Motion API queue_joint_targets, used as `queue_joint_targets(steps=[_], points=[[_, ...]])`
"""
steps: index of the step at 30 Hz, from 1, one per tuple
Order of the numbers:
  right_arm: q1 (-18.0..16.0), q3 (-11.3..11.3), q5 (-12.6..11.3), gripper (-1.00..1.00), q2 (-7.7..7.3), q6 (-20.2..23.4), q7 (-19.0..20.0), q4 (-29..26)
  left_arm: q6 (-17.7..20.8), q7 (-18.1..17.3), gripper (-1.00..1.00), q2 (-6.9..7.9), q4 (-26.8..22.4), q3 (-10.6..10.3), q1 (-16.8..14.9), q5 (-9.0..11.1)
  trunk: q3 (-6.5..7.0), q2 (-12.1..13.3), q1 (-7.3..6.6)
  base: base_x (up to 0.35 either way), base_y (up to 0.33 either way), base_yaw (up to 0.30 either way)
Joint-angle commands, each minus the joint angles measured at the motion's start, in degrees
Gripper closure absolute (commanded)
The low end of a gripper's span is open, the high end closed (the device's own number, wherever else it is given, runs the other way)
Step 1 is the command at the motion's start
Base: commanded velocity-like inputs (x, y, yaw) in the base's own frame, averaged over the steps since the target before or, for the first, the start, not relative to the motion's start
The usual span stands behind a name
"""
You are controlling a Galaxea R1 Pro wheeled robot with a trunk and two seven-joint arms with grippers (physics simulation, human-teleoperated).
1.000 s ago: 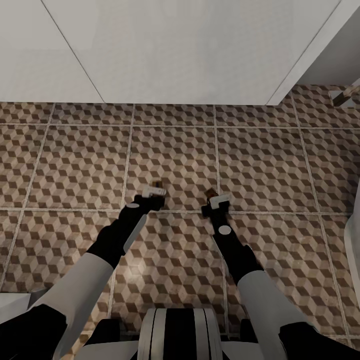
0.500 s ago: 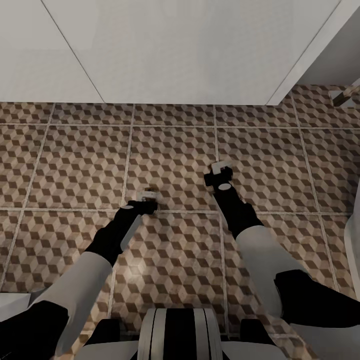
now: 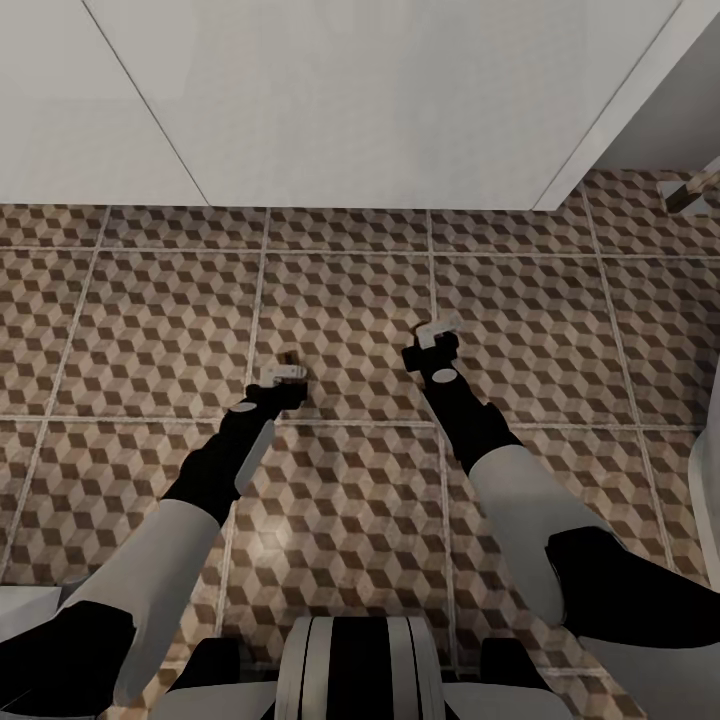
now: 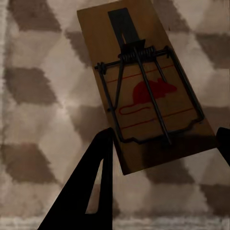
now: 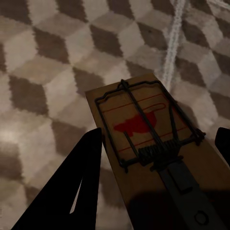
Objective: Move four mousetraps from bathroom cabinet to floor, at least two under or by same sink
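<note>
Wooden mousetrap [image 4: 143, 88] in left pincer [image 4: 163, 143], lengthwise outward

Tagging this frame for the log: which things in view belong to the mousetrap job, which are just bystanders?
Job:
- mousetrap between the left gripper fingers
- second mousetrap between the right gripper fingers
- bathroom floor, cube-pattern tiles

Bystanders:
- white panel ahead
- white curved object at the right edge
</note>
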Motion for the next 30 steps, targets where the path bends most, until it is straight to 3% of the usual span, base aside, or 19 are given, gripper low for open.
queue_joint_targets(steps=[1,6,14,16,19,21,22,25,28,30], points=[[0.0,0.2,0.6,1.00,0.00,0.4,-0.3,0.0,0.1,0.5,1.00,0.03,0.9,-0.2,0.0,-0.3,-0.03,0.0,-0.01,0.000,0.000,0.000],[0.2,0.2,0.6,1.00,0.00,0.2,-0.3,0.1,-1.4,0.5,1.00,0.09,3.2,-0.2,-0.1,-3.2,-0.03,0.0,-0.01,0.000,0.000,0.000],[0.4,0.2,0.6,1.00,0.00,0.1,-0.3,0.1,-3.2,0.7,1.00,0.16,0.3,0.1,-0.8,-4.2,-0.03,0.0,-0.01,0.000,0.000,0.000],[0.4,0.2,0.6,1.00,0.00,0.1,-0.3,0.1,-1.6,1.4,1.00,0.18,-0.8,0.2,-2.0,-4.2,-0.03,0.0,-0.01,0.000,0.000,0.000],[0.5,0.2,0.6,1.00,0.00,0.1,-0.3,0.1,5.6,3.8,1.00,0.14,-2.5,1.0,-4.6,-4.2,-0.03,0.0,-0.01,0.000,0.000,0.000],[0.6,0.2,0.6,1.00,0.00,0.1,-0.3,0.5,11.4,4.9,1.00,0.12,-3.1,1.9,-8.2,-4.1,-0.03,0.0,-0.01,0.000,0.000,0.000],[0.6,0.2,0.6,1.00,0.00,0.1,-0.3,0.6,12.5,5.1,1.00,0.12,-3.0,2.0,-9.3,-4.1,-0.03,0.0,-0.01,0.000,0.000,0.000],[0.7,0.2,0.6,1.00,0.00,0.1,-0.3,1.5,15.4,5.5,1.00,-0.04,0.8,2.4,-14.1,-4.0,-0.03,0.0,-0.01,0.000,0.000,0.000],[0.8,0.2,0.6,1.00,0.00,0.0,-0.3,1.8,16.1,5.6,1.00,-0.58,5.8,2.5,-16.0,-4.0,-0.03,0.0,-0.01,0.000,0.000,0.000],[0.8,0.2,0.5,1.00,0.00,-1.0,-0.3,2.0,15.8,5.6,1.00,-1.38,11.9,2.6,-16.8,-4.0,-0.03,0.0,-0.01,0.000,0.000,0.000]])
